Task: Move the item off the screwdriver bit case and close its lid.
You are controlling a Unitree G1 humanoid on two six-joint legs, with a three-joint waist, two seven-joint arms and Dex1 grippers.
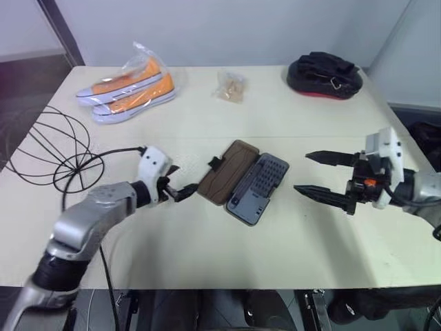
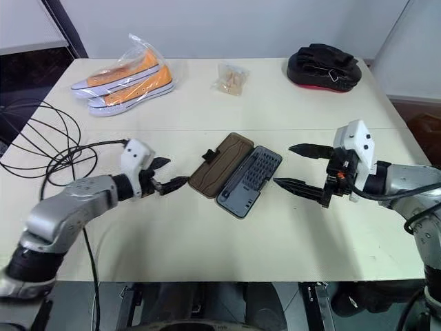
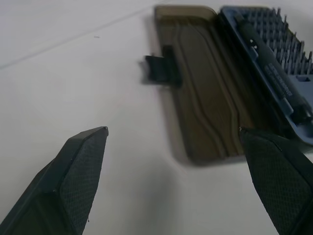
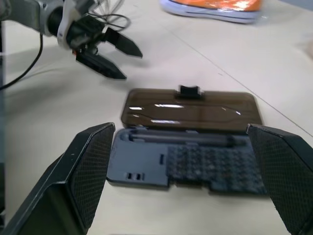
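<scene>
The screwdriver bit case (image 1: 259, 188) lies open between the two end effectors, its smoky-brown lid (image 1: 227, 172) flat on the tabletop (image 1: 289, 124) just beyond the left end effector (image 1: 180, 185). The black wire globe (image 1: 52, 148) rests well behind that end effector, apart from the case.

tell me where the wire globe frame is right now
In the left eye view the wire globe frame sits at the table's left edge, off the screwdriver bit case, just beyond the left gripper and in front of the bagged orange sneakers.
</scene>
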